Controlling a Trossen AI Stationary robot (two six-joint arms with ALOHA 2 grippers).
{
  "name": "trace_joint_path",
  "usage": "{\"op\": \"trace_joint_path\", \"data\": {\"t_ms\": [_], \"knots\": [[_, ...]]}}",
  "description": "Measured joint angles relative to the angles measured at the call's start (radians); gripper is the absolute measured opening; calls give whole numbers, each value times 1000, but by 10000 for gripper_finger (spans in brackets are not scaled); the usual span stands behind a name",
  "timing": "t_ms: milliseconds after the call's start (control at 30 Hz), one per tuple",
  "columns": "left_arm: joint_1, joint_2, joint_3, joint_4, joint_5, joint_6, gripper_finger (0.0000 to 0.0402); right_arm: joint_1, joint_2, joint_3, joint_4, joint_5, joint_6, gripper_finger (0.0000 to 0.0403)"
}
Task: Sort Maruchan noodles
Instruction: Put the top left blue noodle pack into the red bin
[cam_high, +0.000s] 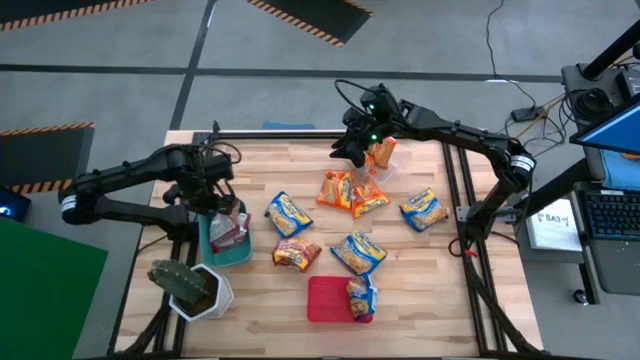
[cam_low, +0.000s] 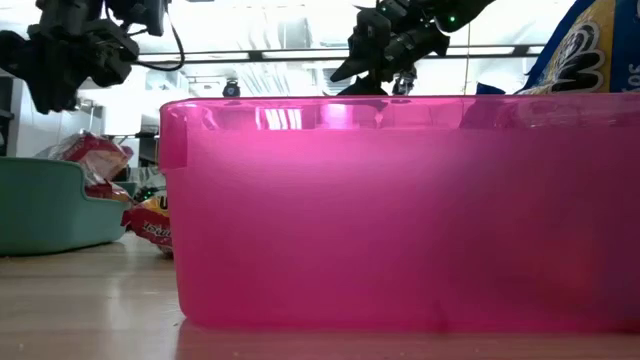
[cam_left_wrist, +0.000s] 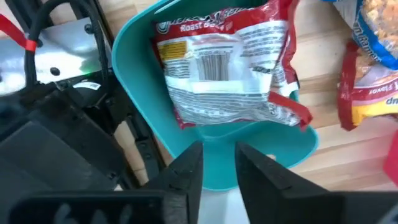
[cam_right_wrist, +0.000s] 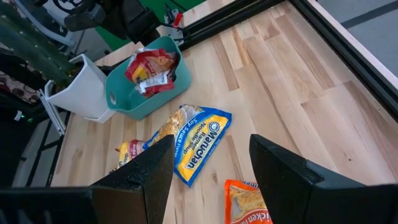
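The left pincer is hanging just above the teal bin, its two dark fingers standing slightly parted with nothing between them. Its arm is reaching in from the outer edge of the surface, elbow bent, wrist tipping downward. Directly below the fingertips a silver-and-red packet is lying loose in the bin, label side down with the barcode showing, leaning against the bin's wall; its long axis is running roughly across the bin.

Just beyond the bin, a potted cactus is standing in a white pot. Farther out, toward the middle of the surface, blue-and-yellow packets and orange packets are lying flat, scattered and pointing different ways. A red bin is sitting near the front edge.

The right pincer is hovering well apart, over a clear bin at the far edge, fingers partly open and holding nothing.
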Motion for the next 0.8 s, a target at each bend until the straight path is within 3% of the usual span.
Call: {"op": "trace_joint_path", "data": {"t_ms": [100,233,400,500,800], "knots": [[0,0,18,15,12,-29,99,0,0,0,-1,0,0,196],[-3,7,87,184,22,-12,110,0,0,0,-2,0,-1,196],[-18,35,131,429,-108,11,99,0,0,0,-1,1,-1,196],[-18,70,123,426,-132,21,83,0,0,0,0,1,0,196],[-21,220,72,203,-133,57,42,0,0,0,-18,1,-10,196]]}}
